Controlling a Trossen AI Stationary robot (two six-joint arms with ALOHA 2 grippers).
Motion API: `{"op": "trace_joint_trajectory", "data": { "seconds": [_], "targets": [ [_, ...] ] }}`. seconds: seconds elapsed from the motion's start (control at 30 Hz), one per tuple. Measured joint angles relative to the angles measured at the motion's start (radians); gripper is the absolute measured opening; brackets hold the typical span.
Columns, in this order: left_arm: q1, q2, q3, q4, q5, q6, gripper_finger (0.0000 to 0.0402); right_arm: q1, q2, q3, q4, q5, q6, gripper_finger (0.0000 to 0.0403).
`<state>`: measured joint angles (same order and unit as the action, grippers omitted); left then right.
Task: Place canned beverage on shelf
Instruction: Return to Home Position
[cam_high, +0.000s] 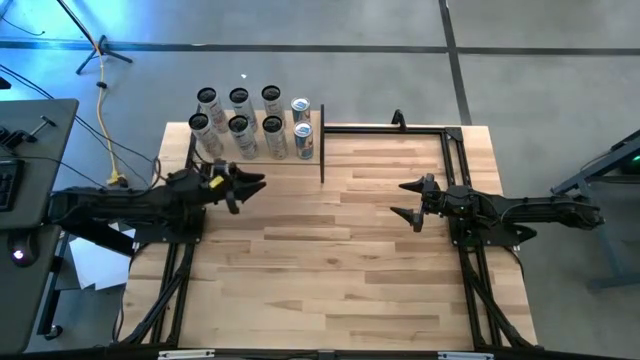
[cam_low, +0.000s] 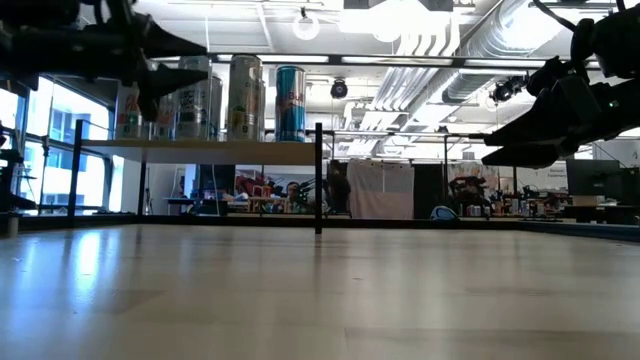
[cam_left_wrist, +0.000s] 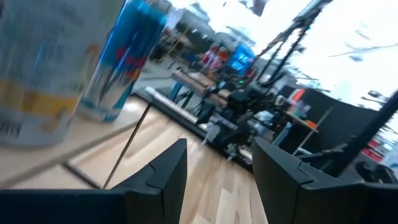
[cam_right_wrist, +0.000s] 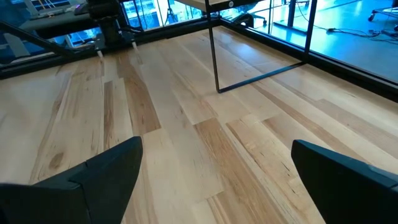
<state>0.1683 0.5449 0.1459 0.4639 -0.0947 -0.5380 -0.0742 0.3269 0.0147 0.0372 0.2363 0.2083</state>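
Half spread at the left gripper (cam_high: 250, 194), with nothing between the two dark fingers (cam_left_wrist: 165, 183) and nothing touched. Hanging above the tabletop (cam_high: 340, 260), just in front of the shelf (cam_low: 225, 150). Spread wide at the right gripper (cam_high: 398, 198), likewise empty, clear of the planks and well apart from the shelf, over the table's right side.

On the shelf, at the table's far left corner and raised above the planks: eight canned beverages in two rows of four. Counted by kind: six white yellow cans (cam_high: 238, 127), filling three columns, and two blue cans (cam_high: 303, 130), one behind the other at the row end nearest the table's middle. All upright, slim, cylindrical, of glossy metal, packed close together.

Underneath them: a pale, smooth rectangular board, carried on thin black metal posts (cam_low: 318, 180). Around it: long striped planks of light and darker wood, with a soft sheen. Along the far edge to the right of the shelf: a bare black metal frame (cam_high: 400, 128).
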Motion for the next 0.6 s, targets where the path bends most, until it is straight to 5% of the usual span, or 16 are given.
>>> {"op": "trace_joint_trajectory", "data": {
  "seconds": [0.2, 0.6],
  "targets": [
    [0.069, -0.117, -0.034, 0.001, 0.096, 0.087, 0.0149, 0.0, 0.0, 0.0, 0.0, 0.0, 0.0, 0.04],
    [0.207, -0.319, -0.055, -0.186, 0.1, 0.097, 0.0149, 0.0, 0.0, 0.0, 0.0, 0.0, 0.0, 0.04]
  ]
}}
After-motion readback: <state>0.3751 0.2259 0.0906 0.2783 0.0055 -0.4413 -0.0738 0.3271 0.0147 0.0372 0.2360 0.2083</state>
